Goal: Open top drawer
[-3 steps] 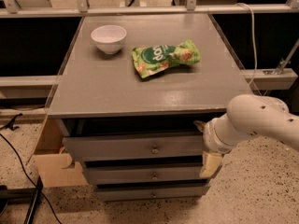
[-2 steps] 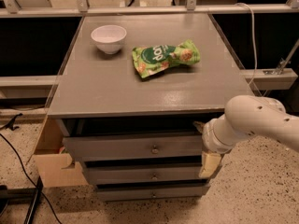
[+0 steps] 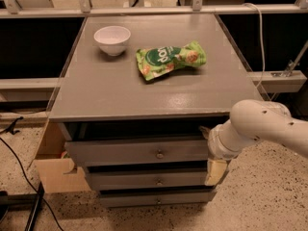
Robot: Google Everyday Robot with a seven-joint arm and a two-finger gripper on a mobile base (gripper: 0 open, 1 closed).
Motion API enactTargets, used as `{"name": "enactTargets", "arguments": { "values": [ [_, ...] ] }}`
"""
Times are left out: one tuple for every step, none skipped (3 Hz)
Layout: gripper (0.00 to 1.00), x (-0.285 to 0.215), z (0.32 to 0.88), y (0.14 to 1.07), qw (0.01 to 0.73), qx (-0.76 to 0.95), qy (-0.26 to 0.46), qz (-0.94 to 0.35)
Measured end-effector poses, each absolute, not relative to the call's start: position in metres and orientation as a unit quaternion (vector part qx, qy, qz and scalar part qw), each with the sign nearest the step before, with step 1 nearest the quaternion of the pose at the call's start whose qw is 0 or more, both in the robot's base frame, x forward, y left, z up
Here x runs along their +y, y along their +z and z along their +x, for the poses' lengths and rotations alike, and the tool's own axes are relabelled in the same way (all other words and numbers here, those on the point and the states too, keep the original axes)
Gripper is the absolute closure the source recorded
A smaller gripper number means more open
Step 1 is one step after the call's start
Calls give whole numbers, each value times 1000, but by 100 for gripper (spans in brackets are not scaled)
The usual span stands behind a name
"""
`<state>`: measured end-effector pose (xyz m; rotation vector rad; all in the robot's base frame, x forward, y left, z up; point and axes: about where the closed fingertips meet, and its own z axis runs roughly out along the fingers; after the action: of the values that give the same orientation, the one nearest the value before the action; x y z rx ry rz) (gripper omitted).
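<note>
At the right end of the top drawer sits the gripper, grip indiscernible; bowl empty.

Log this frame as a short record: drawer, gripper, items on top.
top drawer: seems partly out, dark gap above its front
knob: centre of the front, nothing on it
gripper: at the top drawer's right end, by its upper edge
cabinet top: white bowl back left, green snack bag to its right
</note>
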<state>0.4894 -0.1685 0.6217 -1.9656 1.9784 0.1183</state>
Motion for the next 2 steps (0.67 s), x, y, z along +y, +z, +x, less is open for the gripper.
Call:
{"name": "enactTargets", "arguments": {
  "values": [
    [0,-172,480,617,159,703,52,-691],
    [0,-173,473,616,148,706,59,-690]
  ]
}}
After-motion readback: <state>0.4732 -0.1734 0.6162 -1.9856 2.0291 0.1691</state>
